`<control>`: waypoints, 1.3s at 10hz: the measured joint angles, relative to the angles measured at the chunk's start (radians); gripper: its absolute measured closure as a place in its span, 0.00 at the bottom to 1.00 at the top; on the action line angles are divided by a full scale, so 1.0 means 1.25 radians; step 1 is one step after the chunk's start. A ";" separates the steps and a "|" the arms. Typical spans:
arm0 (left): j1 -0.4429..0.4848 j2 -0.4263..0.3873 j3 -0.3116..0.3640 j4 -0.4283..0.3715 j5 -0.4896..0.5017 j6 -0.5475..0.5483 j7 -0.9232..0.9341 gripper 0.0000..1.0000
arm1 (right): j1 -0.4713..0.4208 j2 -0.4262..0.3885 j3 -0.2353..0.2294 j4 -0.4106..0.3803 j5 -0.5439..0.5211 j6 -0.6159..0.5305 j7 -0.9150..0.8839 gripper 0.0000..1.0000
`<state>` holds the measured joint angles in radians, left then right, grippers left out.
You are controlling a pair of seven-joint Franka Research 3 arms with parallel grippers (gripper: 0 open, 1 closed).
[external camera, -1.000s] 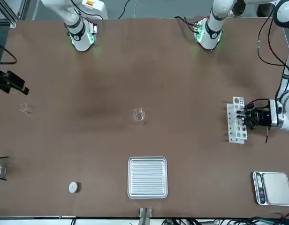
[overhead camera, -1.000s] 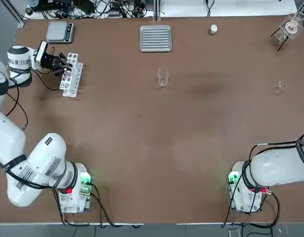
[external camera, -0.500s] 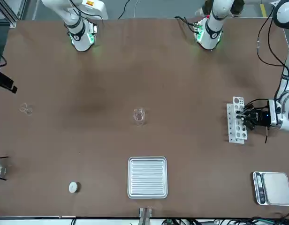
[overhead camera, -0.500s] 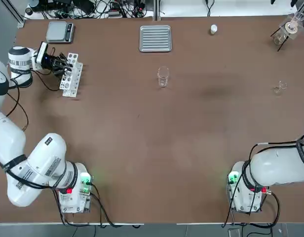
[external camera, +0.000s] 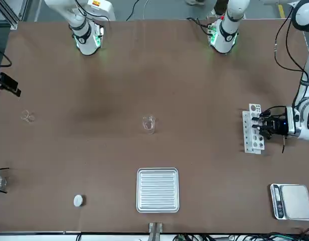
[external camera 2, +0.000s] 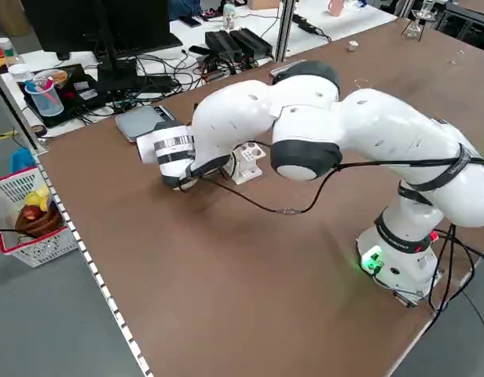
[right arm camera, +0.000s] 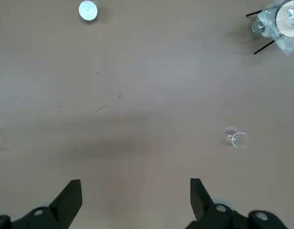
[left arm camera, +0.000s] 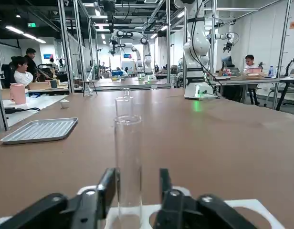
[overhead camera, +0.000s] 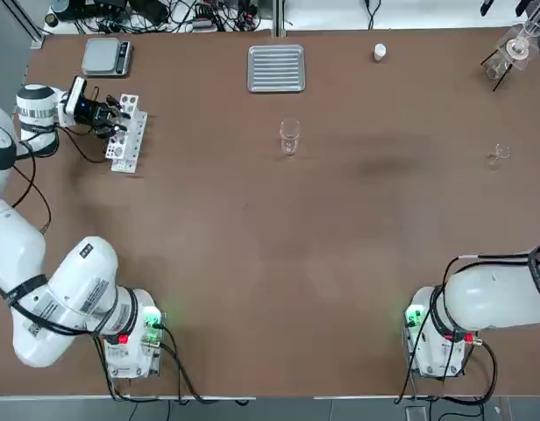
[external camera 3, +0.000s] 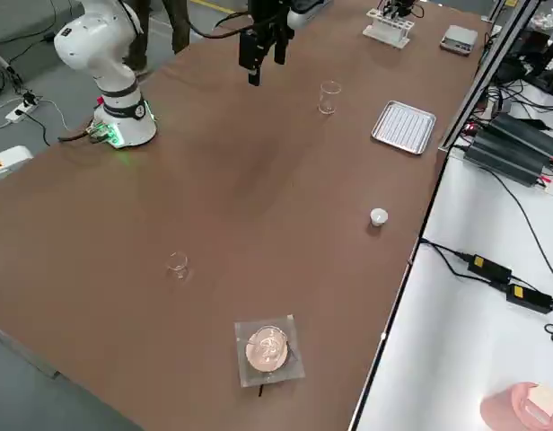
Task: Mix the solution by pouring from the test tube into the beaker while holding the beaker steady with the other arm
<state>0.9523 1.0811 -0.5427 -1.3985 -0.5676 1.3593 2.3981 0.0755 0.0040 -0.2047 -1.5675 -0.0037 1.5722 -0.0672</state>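
Left gripper fingers released astride racked test tube near table edge, right gripper fingers spread, hanging over bare tabletop

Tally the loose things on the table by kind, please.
Glassware: 4: test tube, beaker, tiny glass vessel, flask in its stand
White rack: 1
Metal tray: 1
Scale: 1
White round cap: 1
Total: 8

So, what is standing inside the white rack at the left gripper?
One clear test tube stands upright in a hole of the white rack, between the fingers of the left gripper. Its bottom end is hidden in the rack.
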 joint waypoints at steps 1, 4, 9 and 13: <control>0.000 0.000 0.000 0.000 0.000 -0.002 0.000 0.47 | 0.001 0.000 0.000 0.000 -0.001 0.002 -0.002 0.00; 0.002 -0.009 -0.006 0.012 0.000 -0.008 0.003 0.25 | 0.007 -0.001 0.000 0.000 -0.001 0.006 -0.005 0.00; 0.024 -0.095 -0.010 0.018 0.000 -0.062 -0.001 0.00 | 0.014 -0.001 0.000 0.000 -0.002 0.007 -0.006 0.00; 0.057 -0.232 -0.011 0.029 0.034 -0.089 -0.069 0.00 | 0.014 -0.006 -0.001 -0.005 -0.002 0.008 -0.006 0.00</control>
<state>1.0238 0.7908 -0.5569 -1.3625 -0.5251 1.2480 2.3121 0.0930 -0.0035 -0.2059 -1.5740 -0.0068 1.5818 -0.0742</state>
